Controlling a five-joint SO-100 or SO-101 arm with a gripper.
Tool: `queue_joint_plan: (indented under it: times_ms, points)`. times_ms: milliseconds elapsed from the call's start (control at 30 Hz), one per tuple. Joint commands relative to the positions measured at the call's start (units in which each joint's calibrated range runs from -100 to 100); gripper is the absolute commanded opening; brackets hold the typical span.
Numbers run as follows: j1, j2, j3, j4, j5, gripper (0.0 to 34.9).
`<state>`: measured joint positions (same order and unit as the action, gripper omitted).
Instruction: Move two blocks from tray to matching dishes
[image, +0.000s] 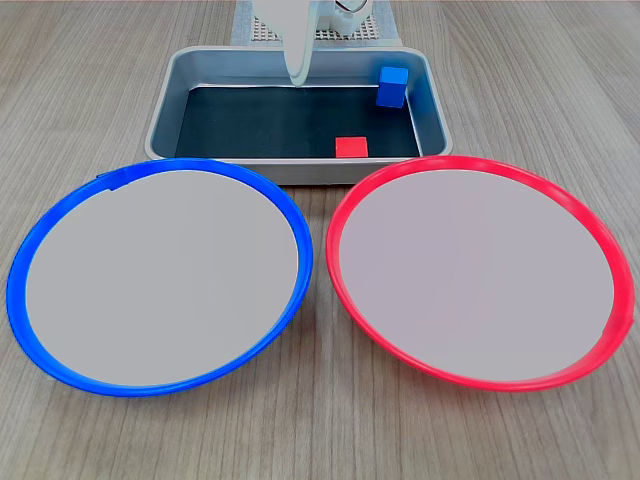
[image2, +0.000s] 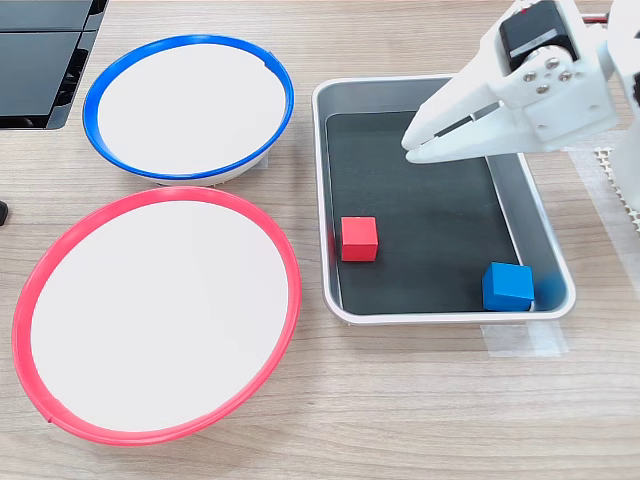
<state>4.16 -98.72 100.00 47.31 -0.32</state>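
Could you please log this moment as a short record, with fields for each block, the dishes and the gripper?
red block: in the tray, by the wall nearest the dishes
blue block: in a tray corner
blue-rimmed dish: empty
red-rimmed dish: empty
gripper: above the tray, fingers nearly together, holding nothing
progress: no block moved yet

The tray (image2: 548, 255) looks like brushed grey metal with a matt dark bottom, resting on a wood-grain table (image2: 400, 420). The blue-rimmed dish (image: 30, 300) and red-rimmed dish (image: 345, 270) have glossy plastic-looking rims and smooth pale centres. The gripper (image2: 412, 143) is smooth white plastic.
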Motion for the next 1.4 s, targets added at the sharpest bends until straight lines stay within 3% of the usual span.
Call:
queue_joint_plan:
  times_ms: [0,367,467,600,700,733,800,867,900,1133,1367]
  points:
    - [0.41,-0.34,0.0,0.11,-0.24,0.0]
    - [-0.07,-0.34,0.0,0.19,0.49,0.0]
    - [-2.32,2.56,0.0,-3.52,9.77,0.0]
    - [-1.38,9.72,-2.55,-8.47,21.2,0.0]
    - [-1.67,25.25,-5.46,-18.71,31.55,0.2]
    - [-2.04,30.02,-6.28,-22.42,34.43,0.6]
    - [-3.27,37.87,-8.65,-26.88,38.39,8.4]
    - [-4.39,41.19,-9.74,-28.36,39.95,11.2]
    - [-5.15,43.58,-10.29,-29.44,41.07,15.4]
    - [-9.67,56.12,-16.93,-29.77,42.88,18.6]
    - [-9.29,64.82,-19.39,-31.58,45.42,17.0]
